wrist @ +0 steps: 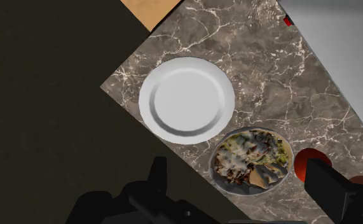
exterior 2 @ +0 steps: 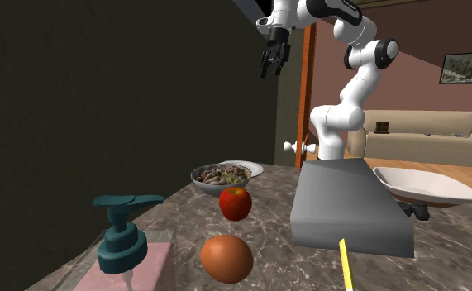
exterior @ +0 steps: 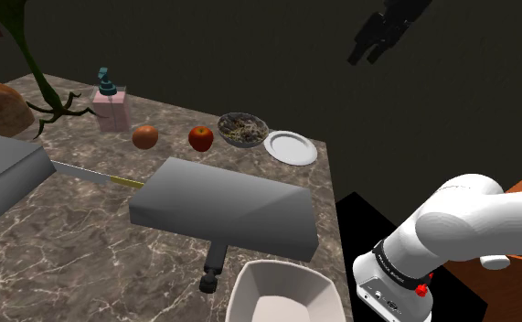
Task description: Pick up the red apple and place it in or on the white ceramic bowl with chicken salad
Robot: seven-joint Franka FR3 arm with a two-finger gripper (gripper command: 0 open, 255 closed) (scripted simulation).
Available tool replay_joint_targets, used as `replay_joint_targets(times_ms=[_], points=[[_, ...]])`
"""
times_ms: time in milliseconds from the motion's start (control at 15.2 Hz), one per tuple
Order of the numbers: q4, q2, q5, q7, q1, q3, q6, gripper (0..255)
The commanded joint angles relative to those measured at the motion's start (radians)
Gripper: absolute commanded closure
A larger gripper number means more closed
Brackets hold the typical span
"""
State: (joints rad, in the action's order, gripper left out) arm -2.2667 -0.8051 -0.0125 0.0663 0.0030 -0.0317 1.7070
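Observation:
The red apple (exterior: 200, 138) sits on the marble counter (exterior: 85, 229), close beside the bowl of chicken salad (exterior: 243, 129) on the shoulder view's left. From the second exterior view the apple (exterior 2: 235, 203) is in front of the bowl (exterior 2: 221, 176). My gripper (exterior: 376, 43) hangs high above the counter's far corner, open and holding nothing. The second exterior view also has the gripper (exterior 2: 274, 59) well above the bowl. In the wrist view the gripper (wrist: 237, 167) looks down on the bowl (wrist: 253, 160), and the apple (wrist: 307, 159) is partly hidden by one finger (wrist: 332, 188).
A flat white plate (exterior: 290, 147) lies beside the bowl at the counter's corner. An orange-brown fruit (exterior: 145, 136) and a pink soap dispenser (exterior: 111, 105) stand past the apple. A large grey box (exterior: 227, 206) fills mid-counter, with a white dish (exterior: 282, 293) near the stand.

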Motion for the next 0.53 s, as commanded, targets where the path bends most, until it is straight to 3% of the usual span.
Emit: replay_joint_targets(times_ms=[0,462], points=[[0.0,0.0,0.0,0.0,0.0,0.0,0.0,0],[0.003,0.187,-0.016,-0.02,0.044,0.074,0.143,0]])
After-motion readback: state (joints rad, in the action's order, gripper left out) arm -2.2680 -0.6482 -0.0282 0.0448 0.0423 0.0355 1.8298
